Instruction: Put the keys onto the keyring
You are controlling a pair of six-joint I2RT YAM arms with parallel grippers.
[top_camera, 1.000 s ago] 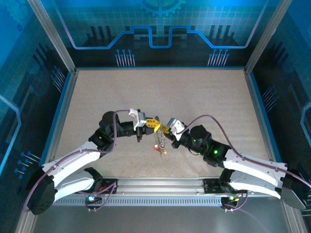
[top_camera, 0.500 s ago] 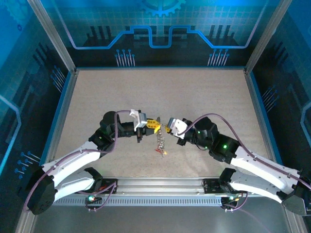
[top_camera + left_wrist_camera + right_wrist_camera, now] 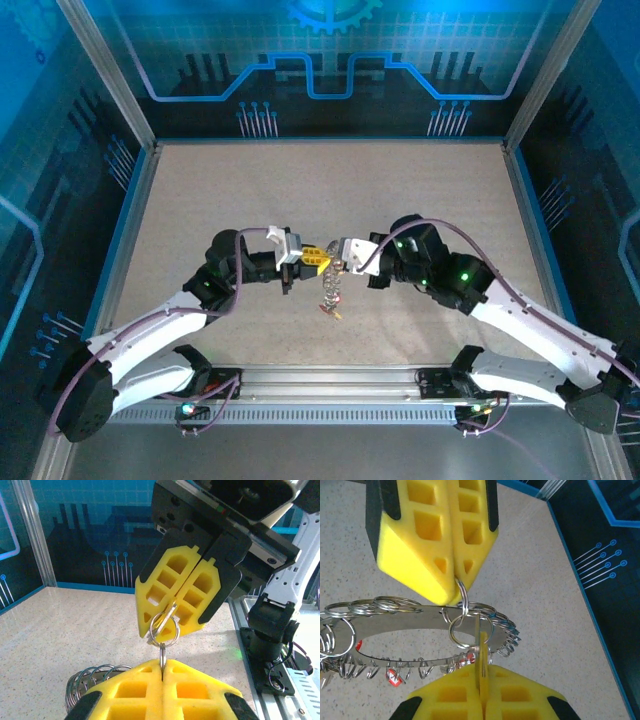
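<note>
Right fingers, shifted inward and clamped on a key, meet left fingers pinching the keyring.

Speckled beige table; blue circuit-pattern walls; perhaps aluminium frame posts.

Left gripper closed, right gripper closed, facing each other closely
</note>
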